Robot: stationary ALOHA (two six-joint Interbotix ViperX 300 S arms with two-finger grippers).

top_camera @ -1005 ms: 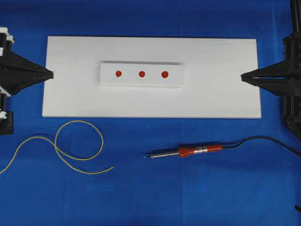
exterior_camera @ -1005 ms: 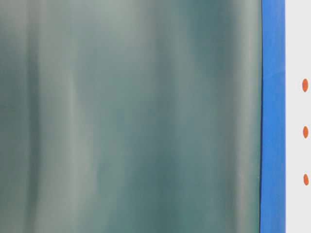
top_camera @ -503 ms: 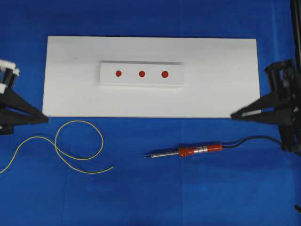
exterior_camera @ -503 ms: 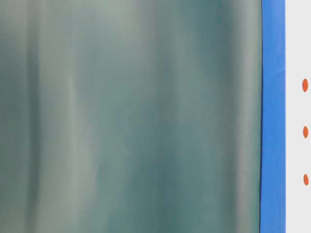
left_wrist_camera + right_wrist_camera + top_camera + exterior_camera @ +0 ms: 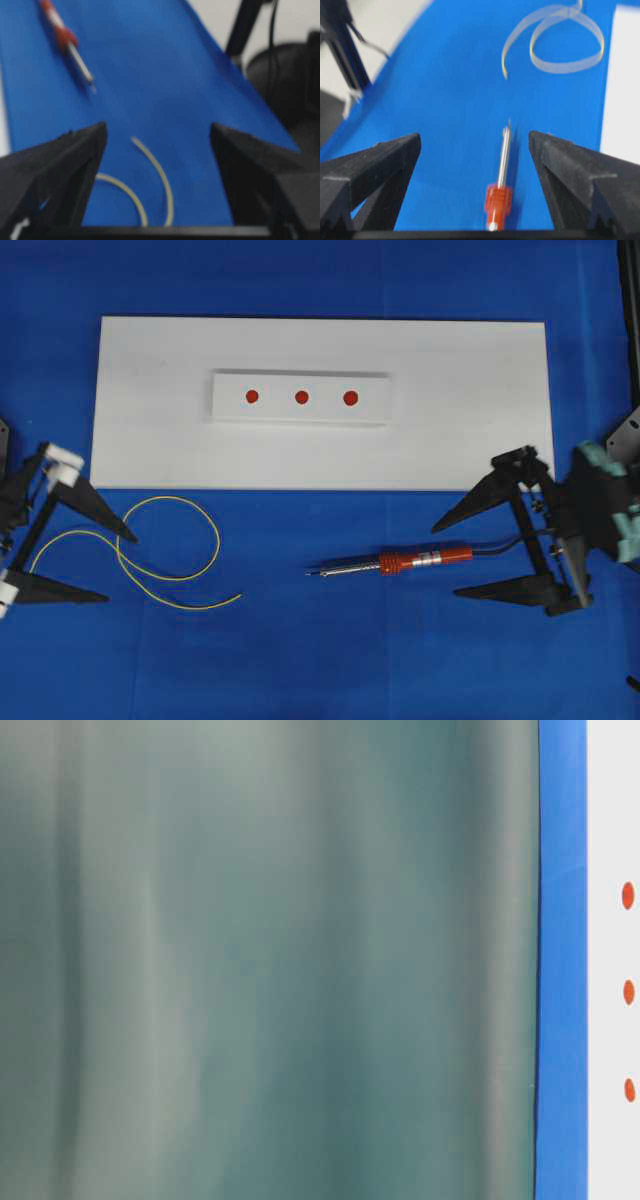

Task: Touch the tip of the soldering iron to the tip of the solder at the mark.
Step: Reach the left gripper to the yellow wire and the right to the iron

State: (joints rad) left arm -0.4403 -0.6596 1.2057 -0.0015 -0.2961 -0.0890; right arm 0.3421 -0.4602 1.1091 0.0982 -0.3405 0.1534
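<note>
The soldering iron [image 5: 405,561] lies untouched on the blue cloth below the white board [image 5: 470,440], the solder [image 5: 165,550] looped to its left. Both claws have just swung down from the board's ends and sprung wide, empty: the right gripper [image 5: 452,560] straddles the iron's handle, the left gripper [image 5: 115,565] the solder, so I judge both pickups imminent.

- The soldering iron [image 5: 400,562] lies flat on the blue cloth, red-orange handle to the right, thin metal shaft pointing left.
- The tip of the soldering iron [image 5: 310,573] is dark and pointed.
- The solder [image 5: 165,540], thin yellow wire, lies loosely looped, well apart.
- The tip of the solder [image 5: 240,593] points toward the iron.
</note>
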